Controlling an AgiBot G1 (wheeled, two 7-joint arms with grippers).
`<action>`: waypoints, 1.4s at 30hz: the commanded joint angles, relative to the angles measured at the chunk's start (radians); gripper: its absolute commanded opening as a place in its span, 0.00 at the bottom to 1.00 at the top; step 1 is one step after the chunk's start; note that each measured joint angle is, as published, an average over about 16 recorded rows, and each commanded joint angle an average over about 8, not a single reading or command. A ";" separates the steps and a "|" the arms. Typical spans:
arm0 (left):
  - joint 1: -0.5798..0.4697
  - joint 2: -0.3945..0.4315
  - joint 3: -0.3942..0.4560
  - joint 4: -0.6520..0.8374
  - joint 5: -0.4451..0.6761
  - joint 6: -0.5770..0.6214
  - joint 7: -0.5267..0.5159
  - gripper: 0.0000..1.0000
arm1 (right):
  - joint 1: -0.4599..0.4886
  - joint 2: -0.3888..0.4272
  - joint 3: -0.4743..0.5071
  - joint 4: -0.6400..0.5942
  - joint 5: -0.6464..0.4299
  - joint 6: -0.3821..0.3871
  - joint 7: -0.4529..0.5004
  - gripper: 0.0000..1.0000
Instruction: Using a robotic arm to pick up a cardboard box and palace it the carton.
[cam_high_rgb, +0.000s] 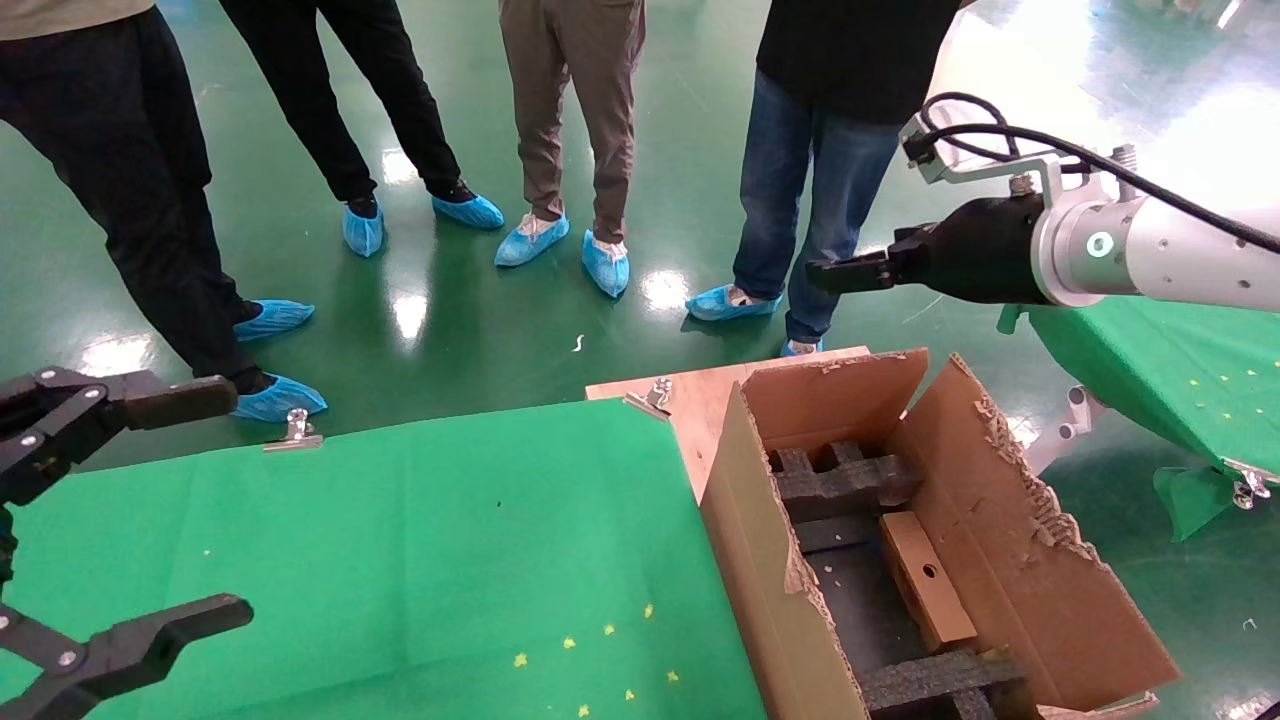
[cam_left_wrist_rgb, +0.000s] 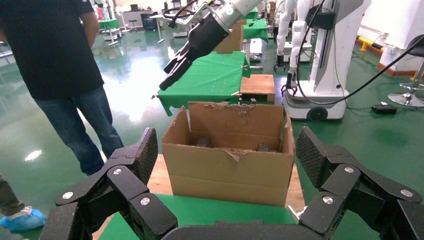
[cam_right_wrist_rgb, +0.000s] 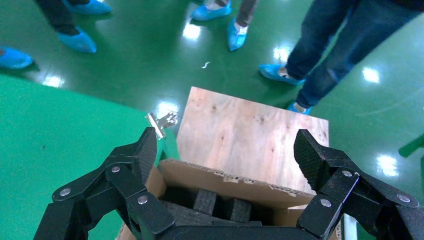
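The small flat cardboard box (cam_high_rgb: 925, 578) lies inside the large torn carton (cam_high_rgb: 760, 560), against its right wall, between black foam inserts (cam_high_rgb: 845, 480). My right gripper (cam_high_rgb: 835, 272) is on the white arm, high above the carton's far end. It is open and empty. In the right wrist view the open gripper (cam_right_wrist_rgb: 226, 142) looks down on the carton's far rim (cam_right_wrist_rgb: 225, 176). My left gripper (cam_high_rgb: 232, 500) is parked at the left over the green table, open and empty. In the left wrist view that gripper (cam_left_wrist_rgb: 226, 145) faces the carton (cam_left_wrist_rgb: 230, 170); the box is hidden there.
The carton stands on a wooden board (cam_high_rgb: 700, 400) beside the green-covered table (cam_high_rgb: 400, 540). Metal clips (cam_high_rgb: 297, 430) hold the cloth. Several people stand on the green floor behind. Another green table (cam_high_rgb: 1180, 370) is at the right, and another robot (cam_left_wrist_rgb: 325, 50) stands beyond.
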 joint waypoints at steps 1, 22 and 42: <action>0.000 0.000 0.000 0.000 0.000 0.000 0.000 1.00 | -0.009 -0.002 0.011 -0.001 0.008 -0.007 -0.013 1.00; 0.000 0.000 0.000 0.000 0.000 0.000 0.000 1.00 | -0.327 -0.048 0.439 -0.024 0.363 -0.271 -0.513 1.00; 0.000 0.000 0.000 0.000 0.000 0.000 0.000 1.00 | -0.633 -0.093 0.849 -0.047 0.704 -0.524 -0.993 1.00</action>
